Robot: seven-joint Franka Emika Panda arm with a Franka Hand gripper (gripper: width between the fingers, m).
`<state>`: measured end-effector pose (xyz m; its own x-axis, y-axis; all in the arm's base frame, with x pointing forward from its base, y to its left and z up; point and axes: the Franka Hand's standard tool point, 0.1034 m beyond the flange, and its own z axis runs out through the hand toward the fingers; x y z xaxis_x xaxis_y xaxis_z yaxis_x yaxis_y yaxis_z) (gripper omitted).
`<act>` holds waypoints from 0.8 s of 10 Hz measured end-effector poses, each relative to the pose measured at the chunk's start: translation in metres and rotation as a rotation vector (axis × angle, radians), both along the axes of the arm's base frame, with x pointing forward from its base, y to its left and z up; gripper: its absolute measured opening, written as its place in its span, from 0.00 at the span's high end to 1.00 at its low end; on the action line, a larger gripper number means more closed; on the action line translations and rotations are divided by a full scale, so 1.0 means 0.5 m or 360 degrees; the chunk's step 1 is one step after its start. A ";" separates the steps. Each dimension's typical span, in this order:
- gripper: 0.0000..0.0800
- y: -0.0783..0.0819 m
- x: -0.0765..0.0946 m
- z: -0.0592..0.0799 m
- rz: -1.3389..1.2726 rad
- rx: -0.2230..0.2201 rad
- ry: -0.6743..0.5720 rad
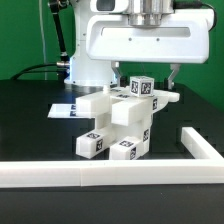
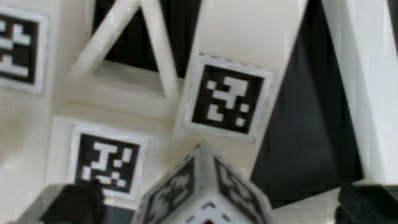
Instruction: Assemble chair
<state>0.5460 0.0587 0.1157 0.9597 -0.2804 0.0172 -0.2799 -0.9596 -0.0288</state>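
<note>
White border rail (image 1: 60, 175), black table (image 1: 30, 125)

**White shell, silver-grey fingers**

Here's the arm (image 1: 88, 60): a glossy white casing, rounded and bulbous at the joints, with thin black cables (image 1: 42, 70) alongside it. Up top sits a grey metallic wrist ring (image 1: 150, 10). Under that, the gripper (image 1: 146, 82) has a wide white box of a body with soft rounded corners. Its two slim fingers (image 1: 117, 76) are silver-grey, and in the wrist view the fingertips (image 2: 71, 205) look blunt, black and blurred.

A black table (image 1: 30, 135) is spreading under me; a green wall (image 1: 20, 30) is standing at twelve o'clock; a white border rail (image 1: 100, 176) is running along six.
</note>
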 end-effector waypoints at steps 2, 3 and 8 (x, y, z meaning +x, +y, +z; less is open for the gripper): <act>0.19 -0.002 0.002 0.005 0.0379 -0.0034 -0.0013; 0.19 -0.002 0.003 0.006 0.0434 -0.0038 -0.0016; 0.44 -0.014 0.006 0.005 0.0834 -0.0061 -0.0024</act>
